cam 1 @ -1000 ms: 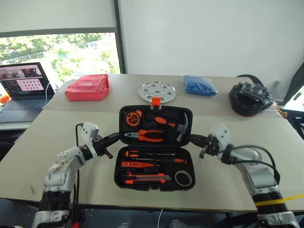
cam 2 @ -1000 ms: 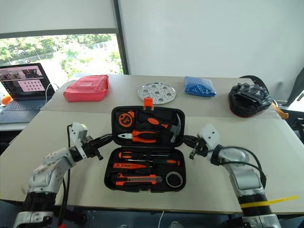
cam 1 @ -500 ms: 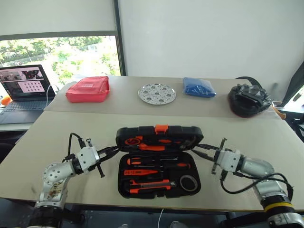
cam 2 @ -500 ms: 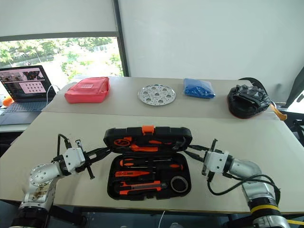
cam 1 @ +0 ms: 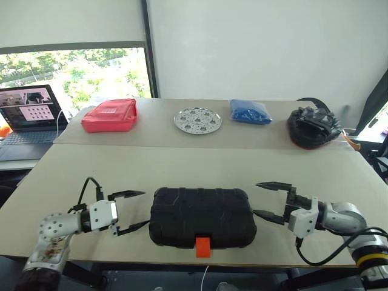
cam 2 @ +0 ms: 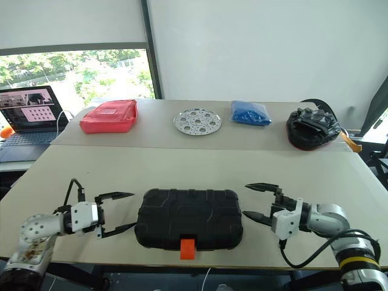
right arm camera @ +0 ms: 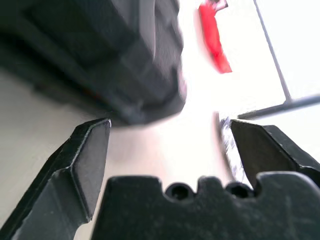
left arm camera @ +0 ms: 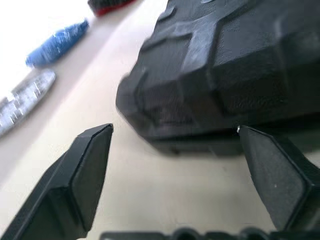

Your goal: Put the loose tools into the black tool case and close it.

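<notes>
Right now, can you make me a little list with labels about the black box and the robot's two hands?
case: black tool case, lid down, on the near table
latch: orange tab at the front edge
left hand: open, beside the case's left end, not touching
right hand: open, beside the case's right end, not touching
loose tools outside: none seen

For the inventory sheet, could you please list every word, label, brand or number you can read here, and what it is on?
No text can be read.
Red pouch: a pale patch on top, too small to read.
Laptop screen: a grid of small pictures, nothing legible.
Black tool case, shut, with its orange latch: no lettering shows.
</notes>
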Robot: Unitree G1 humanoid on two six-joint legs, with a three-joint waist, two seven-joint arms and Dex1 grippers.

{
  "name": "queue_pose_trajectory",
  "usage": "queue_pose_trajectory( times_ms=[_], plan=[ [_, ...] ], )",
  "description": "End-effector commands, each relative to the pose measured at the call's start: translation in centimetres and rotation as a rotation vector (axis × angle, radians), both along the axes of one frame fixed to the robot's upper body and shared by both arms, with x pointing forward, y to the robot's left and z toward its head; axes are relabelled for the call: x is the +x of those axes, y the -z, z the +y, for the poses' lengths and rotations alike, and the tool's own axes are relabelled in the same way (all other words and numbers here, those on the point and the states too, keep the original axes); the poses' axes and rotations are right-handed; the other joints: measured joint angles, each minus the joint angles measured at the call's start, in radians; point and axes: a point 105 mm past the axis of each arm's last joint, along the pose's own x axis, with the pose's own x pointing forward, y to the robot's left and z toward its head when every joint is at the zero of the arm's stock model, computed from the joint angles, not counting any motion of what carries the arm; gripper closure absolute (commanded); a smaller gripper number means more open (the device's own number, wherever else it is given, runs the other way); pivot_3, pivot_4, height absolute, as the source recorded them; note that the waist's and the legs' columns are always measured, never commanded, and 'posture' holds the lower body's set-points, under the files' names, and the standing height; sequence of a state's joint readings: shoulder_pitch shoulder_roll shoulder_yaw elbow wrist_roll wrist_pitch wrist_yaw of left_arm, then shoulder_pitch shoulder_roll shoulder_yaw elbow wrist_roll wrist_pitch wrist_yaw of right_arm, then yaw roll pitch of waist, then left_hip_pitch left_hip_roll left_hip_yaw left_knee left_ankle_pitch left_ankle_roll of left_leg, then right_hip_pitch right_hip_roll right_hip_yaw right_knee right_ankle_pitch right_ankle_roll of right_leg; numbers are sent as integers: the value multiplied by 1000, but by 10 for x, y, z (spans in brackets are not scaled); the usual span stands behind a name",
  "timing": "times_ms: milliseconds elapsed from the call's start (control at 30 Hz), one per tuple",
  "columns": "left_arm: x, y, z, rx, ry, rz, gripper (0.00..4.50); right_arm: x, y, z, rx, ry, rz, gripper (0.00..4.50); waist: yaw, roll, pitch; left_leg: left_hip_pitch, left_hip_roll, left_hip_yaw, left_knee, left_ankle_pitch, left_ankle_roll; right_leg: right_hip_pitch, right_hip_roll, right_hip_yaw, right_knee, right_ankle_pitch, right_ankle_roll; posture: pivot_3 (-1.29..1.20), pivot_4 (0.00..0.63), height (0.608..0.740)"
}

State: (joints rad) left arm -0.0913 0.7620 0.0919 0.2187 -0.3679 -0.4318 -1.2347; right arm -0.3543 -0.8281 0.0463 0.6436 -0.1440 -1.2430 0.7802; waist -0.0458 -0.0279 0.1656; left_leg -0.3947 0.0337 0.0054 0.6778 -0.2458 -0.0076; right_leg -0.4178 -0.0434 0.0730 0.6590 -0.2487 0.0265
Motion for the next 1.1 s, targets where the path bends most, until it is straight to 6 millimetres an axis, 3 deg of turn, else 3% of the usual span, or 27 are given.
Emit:
queue_pose_trajectory(
  times_ms=[33,167,300,333,400,467,500,567,600,633,700,733,1100],
  plan=[
    [-8,-10,24,-9,-54,155,301,-7,-5,-14,0,22,-6,0,0,0,0,0,0,0,0,0,0,0,0,0,0,0,0,0,150,740],
    [-8,-14,43,10,-123,182,301,-20,-2,-31,-16,61,53,0,2,0,0,4,-1,1,0,0,0,3,0,1,1,-1,-1,0,150,740],
    [-10,-15,48,18,-144,188,301,-39,3,-40,4,91,207,0,4,0,0,12,-1,1,-1,-1,1,13,0,0,-2,-3,0,0,150,740],
    [-12,-13,48,17,-140,205,812,-45,4,-39,31,95,273,498,4,0,0,13,0,1,-1,-1,2,14,0,0,-2,-3,-1,0,150,740],
    [-14,-10,45,16,-134,215,1315,-58,10,-34,106,117,473,982,3,0,0,13,1,1,-2,-2,2,14,0,0,-2,-4,-2,0,150,740],
    [-15,-7,38,16,-115,225,2285,-67,14,-23,145,120,607,1830,1,0,0,13,2,0,-3,-3,4,15,0,0,-2,-5,-2,0,150,740],
    [-16,-5,34,21,-102,228,2538,-69,15,-18,151,121,639,2045,0,0,0,13,2,0,-3,-3,4,15,0,0,-2,-5,-2,0,150,740],
    [-16,1,23,34,-73,239,3326,-63,14,-4,172,132,655,2806,0,0,0,14,2,1,-2,-3,4,15,0,0,-2,-5,-2,0,150,740],
    [-15,3,18,33,-69,239,3496,-60,15,1,166,137,651,2993,1,0,0,14,2,1,-1,-3,4,15,0,0,-2,-5,-2,0,150,740],
    [-14,5,12,29,-59,244,3996,-56,15,6,169,143,654,3474,3,0,0,14,2,1,-1,-3,4,15,0,0,-2,-5,-2,0,150,740],
    [-13,11,3,47,-51,247,4482,-49,21,11,141,178,677,4011,6,0,0,14,1,2,0,-3,4,15,1,0,-2,-8,4,0,150,740],
    [-14,14,-1,58,-36,252,4500,-45,25,12,129,205,697,4409,7,0,0,14,0,2,0,-3,4,15,1,0,-2,-9,5,0,150,740],
    [-22,16,-50,-9,68,285,4500,6,9,39,168,248,658,4409,12,-1,0,9,0,1,0,-4,5,12,1,-1,-3,-6,0,0,150,740]
  ],
)
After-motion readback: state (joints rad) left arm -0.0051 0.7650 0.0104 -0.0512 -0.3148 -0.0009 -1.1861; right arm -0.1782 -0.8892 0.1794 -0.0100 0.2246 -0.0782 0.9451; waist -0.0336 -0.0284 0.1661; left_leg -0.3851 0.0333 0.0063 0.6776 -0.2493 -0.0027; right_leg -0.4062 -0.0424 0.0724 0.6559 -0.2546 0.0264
